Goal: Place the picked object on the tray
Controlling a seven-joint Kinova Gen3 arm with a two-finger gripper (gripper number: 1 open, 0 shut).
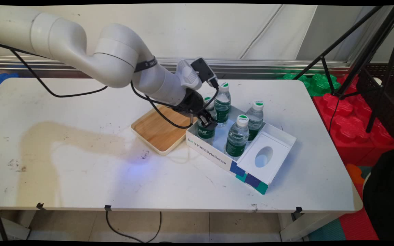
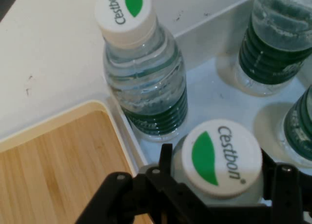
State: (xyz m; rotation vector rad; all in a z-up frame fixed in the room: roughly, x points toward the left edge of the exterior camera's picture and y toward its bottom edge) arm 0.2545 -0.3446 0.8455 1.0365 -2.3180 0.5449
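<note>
The fingers (image 2: 217, 185) stand on both sides of an upright bottle (image 2: 222, 158) in the box's (image 1: 214, 155) corner nearest the wooden tray (image 1: 156, 131); they seem closed on its neck.

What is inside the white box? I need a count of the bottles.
The white box holds four capped water bottles upright, plus a white insert with an oval hole. The pincer partly covers the nearest-left bottle; the floor under the insert is hidden.
</note>
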